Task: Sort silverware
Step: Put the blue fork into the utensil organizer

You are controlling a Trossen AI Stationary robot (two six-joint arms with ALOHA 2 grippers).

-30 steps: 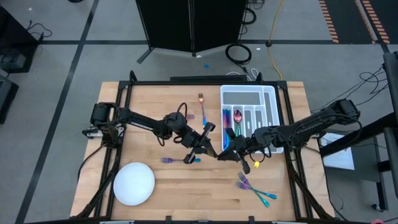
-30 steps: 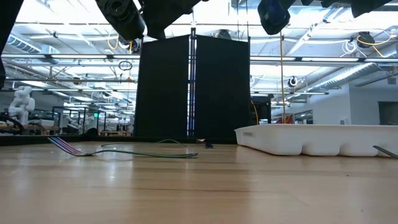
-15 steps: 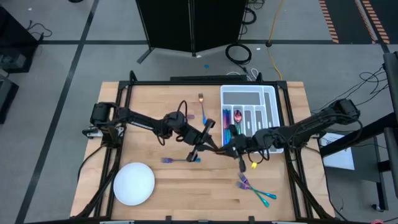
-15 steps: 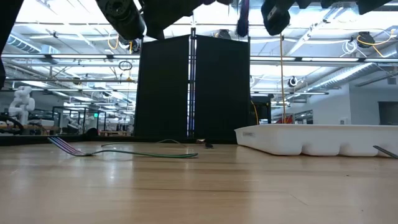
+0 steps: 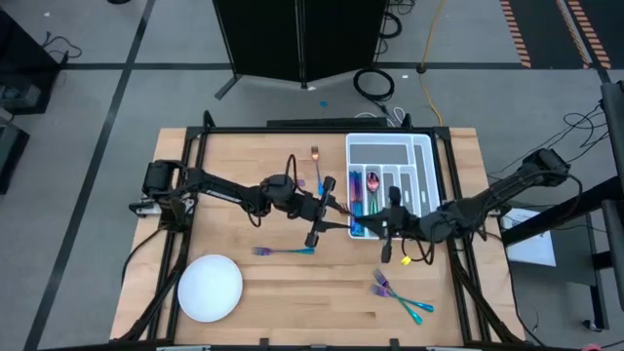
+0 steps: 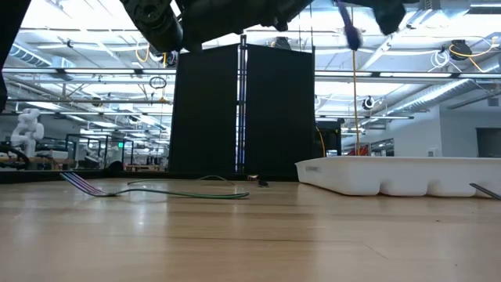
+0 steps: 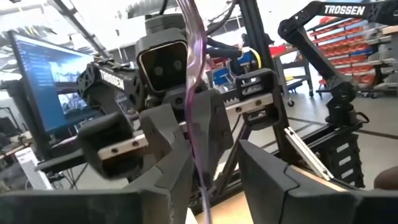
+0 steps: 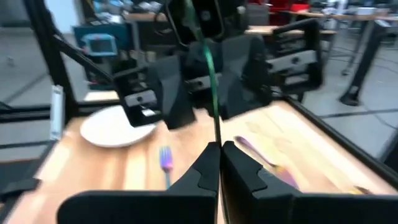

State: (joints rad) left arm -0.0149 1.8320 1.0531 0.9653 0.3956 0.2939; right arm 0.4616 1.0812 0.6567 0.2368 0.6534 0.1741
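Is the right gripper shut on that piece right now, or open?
Shut. In the right wrist view the right gripper has its fingers pressed together on a slim green-tinted piece of silverware, which stands up from between them.

Mid-surface crowded: left pincer (image 5: 330, 209) and right pincer (image 5: 363, 223) face each other tip to tip just beside the white tray (image 5: 422, 146), blocking its near-left edge. Only the right clamps one slim utensil (image 7: 194, 93) between them. Tray slots partly filled. Round plate (image 5: 210, 288) takes the near-left corner. Lone fork (image 5: 283, 251) lies under the left arm; fork cluster (image 5: 400, 297) sits near-right. Far-left surface (image 5: 234, 156) open, near-centre strip passable.
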